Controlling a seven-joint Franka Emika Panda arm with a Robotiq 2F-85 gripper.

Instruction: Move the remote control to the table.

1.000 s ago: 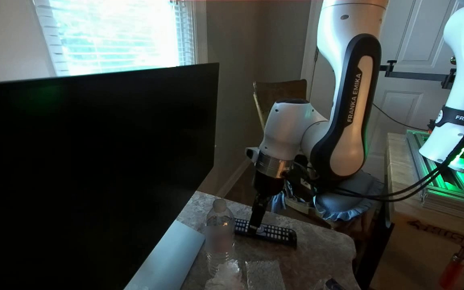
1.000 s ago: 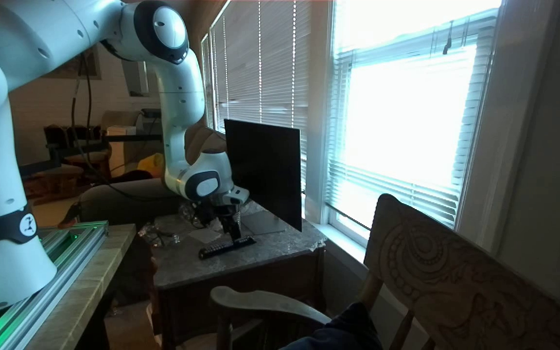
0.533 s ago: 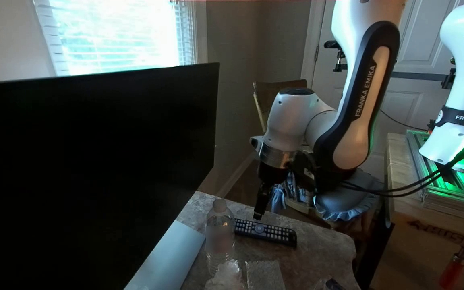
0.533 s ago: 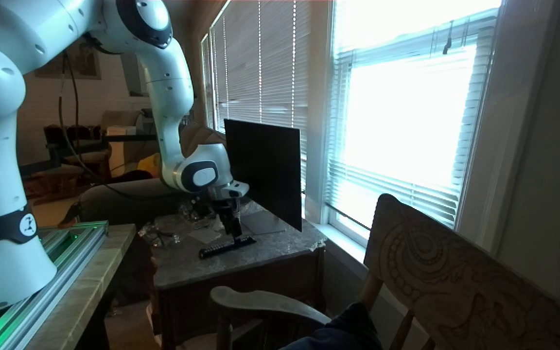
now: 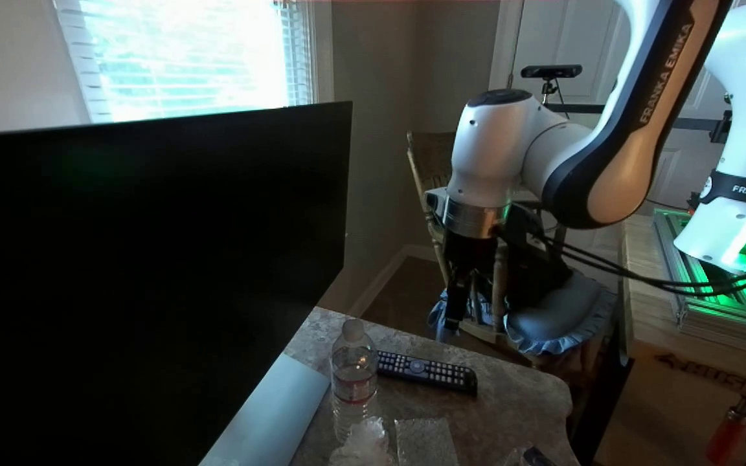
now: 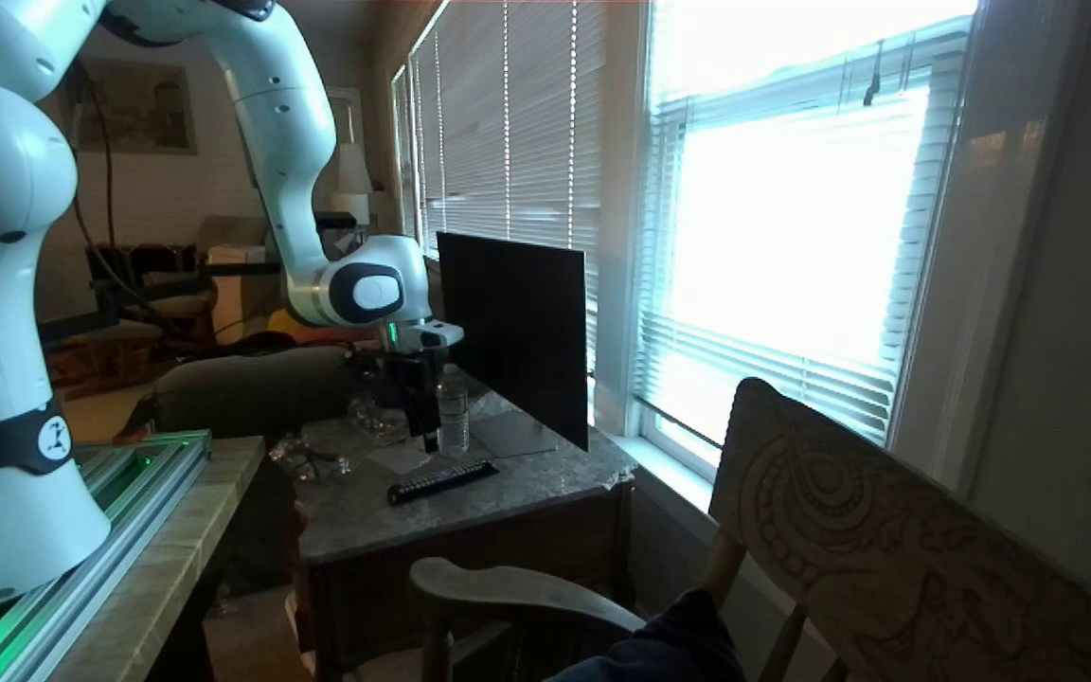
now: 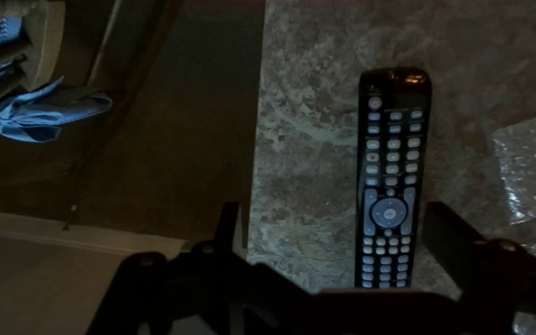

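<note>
The remote control [image 5: 427, 374] is a slim black bar with pale buttons. It lies flat on the mottled stone-look table [image 5: 522, 395]. Both also show in an exterior view, the remote [image 6: 441, 482] and the table [image 6: 347, 530]. In the wrist view the whole length of the remote [image 7: 391, 186] shows except its lower end, hidden by the gripper body. My gripper [image 7: 333, 209] is open and empty, its fingers wide apart. The remote lies between them in the picture, nearer the right finger. In both exterior views the gripper [image 5: 452, 327] [image 6: 430, 443] hangs above the tabletop, apart from the remote.
A clear bottle [image 5: 353, 382] stands beside the remote's end. A large black monitor [image 5: 153, 278] stands on the table over a grey flat base [image 5: 276, 414]. Clear plastic packaging [image 5: 425, 443] lies near the remote. A carved wooden chair [image 6: 849, 511] stands beside the table.
The fingers were down at the remote a second ago. The gripper has risen and drawn back toward the robot base, leaving the remote lying in the same place.
</note>
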